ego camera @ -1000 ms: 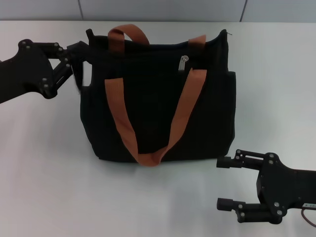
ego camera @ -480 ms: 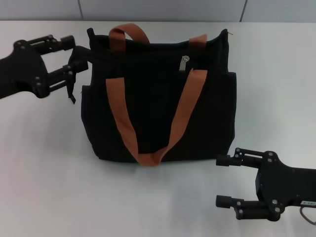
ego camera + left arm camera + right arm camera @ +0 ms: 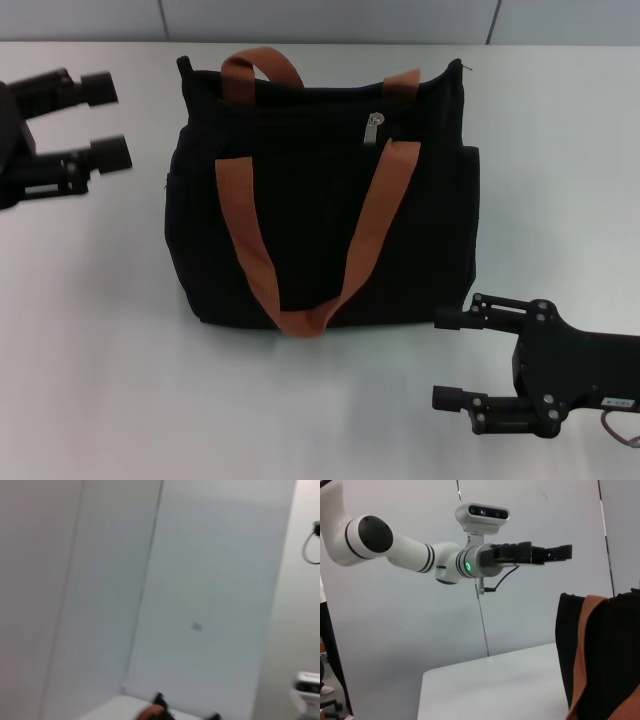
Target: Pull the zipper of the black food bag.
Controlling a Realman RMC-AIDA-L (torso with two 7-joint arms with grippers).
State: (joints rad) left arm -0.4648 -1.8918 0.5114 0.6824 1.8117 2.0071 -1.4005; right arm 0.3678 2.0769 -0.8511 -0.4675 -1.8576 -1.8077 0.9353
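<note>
The left gripper (image 3: 108,121) has drawn back from the bag's upper left corner, which it was touching a second ago, and now hovers well apart from it over the white table (image 3: 90,330), its two fingers spread with nothing between them. Nearest the camera, the right gripper (image 3: 446,358) lies low at the table's front right, just beside the bag's lower right corner, barely shifted, its two fingers likewise spread and empty, pointing left. Behind it, one black food bag (image 3: 320,190) stands upright at the table's centre, unmoved, with two orange-brown strap handles: one handle (image 3: 318,240) hangs down the front face, the other (image 3: 260,68) arches above the top edge. One silver zipper (image 3: 374,128) pull hangs on the front just under the top edge, right of centre. Seen from the right wrist, the left arm (image 3: 410,547) reaches out level above the bag's corner.
</note>
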